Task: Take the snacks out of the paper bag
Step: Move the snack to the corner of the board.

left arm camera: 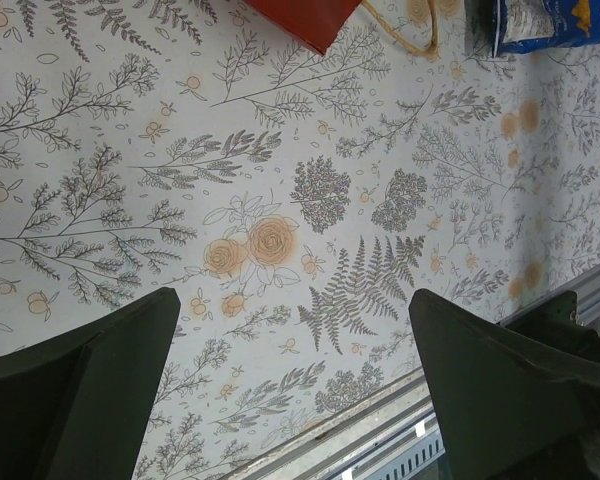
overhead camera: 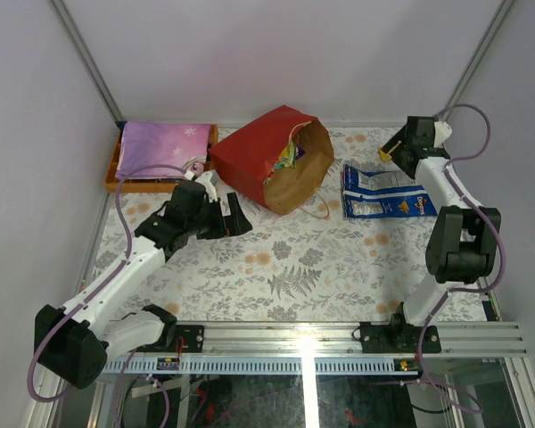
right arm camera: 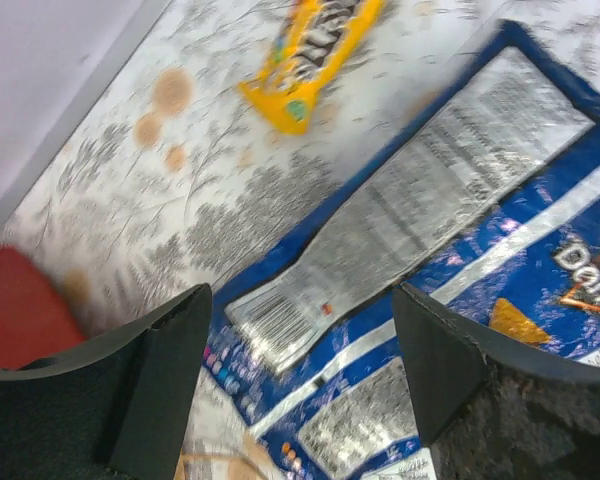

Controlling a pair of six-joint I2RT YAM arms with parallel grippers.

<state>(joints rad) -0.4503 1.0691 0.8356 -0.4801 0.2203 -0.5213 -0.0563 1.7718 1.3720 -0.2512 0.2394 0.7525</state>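
- Top external view: locate the paper bag (overhead camera: 266, 159) lying on its side on the table (overhead camera: 294, 267), open end turned right and nearward. Look just inside that opening for several bright snacks (overhead camera: 288, 153), not yet taken out.
- Find the blue-white bag (overhead camera: 382, 193) lying flat just right of the paper bag, already outside it.
- Note the left gripper (overhead camera: 234, 216) just nearward and left of the paper bag, apart from it. Note the right gripper (overhead camera: 394, 150) well to the right of the paper bag, over the far end of the blue-white bag.
- Left wrist view: confirm the left gripper spread wide with nothing between the fingers (left arm camera: 110, 380). Observe only a red corner of the paper bag, one thin loop handle (left arm camera: 410, 40) and part of the blue-white bag at the top edge.
- Right wrist view: confirm the right gripper parted and empty above the blue-white bag. Observe the small yellow bar (right arm camera: 310, 45) beyond it, on the side away from the paper bag.
- Handling, as a judgement: treat the packets as light, glossy, slippery and easily crushed. Pinch a flat crimped end seal or corner, never the puffed middle.
- Expect the paper bag to be light and likely to slide or collapse when pulled against. Steady it at the rim if needed.
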